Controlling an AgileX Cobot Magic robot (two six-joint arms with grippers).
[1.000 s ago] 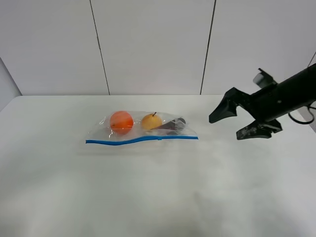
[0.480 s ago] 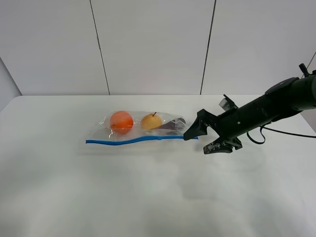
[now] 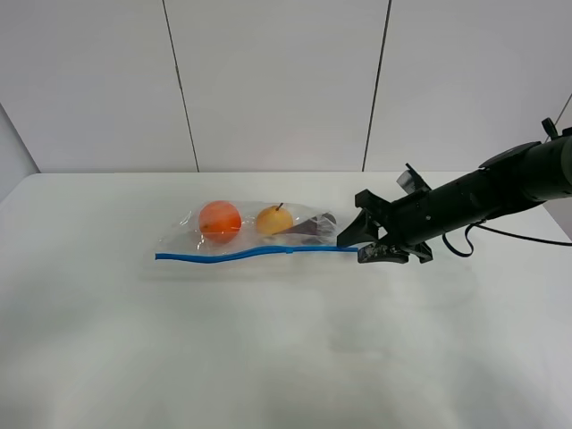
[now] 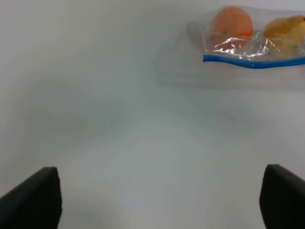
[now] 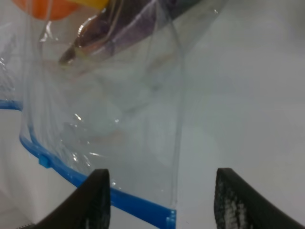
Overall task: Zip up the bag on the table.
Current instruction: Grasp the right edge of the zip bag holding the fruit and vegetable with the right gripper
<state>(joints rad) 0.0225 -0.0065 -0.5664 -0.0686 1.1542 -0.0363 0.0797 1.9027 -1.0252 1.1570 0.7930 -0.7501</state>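
Note:
The bag lies flat on the table, with an orange, a yellow pear and a dark purple item inside. Its blue zipper strip runs along the near edge. My right gripper is low at the bag's right end, part shut. In the right wrist view the bag's corner and the end of the strip lie between its fingers. A small blue slider sits on the strip. My left gripper is open and empty, well away from the bag.
White wall panels stand behind the table's far edge. The right arm stretches in low over the table from the right. The left arm does not show in the exterior high view.
My right gripper has moved left and down, from the table's right side to the bag's right end, and now straddles the zipper corner. The bag has not moved.

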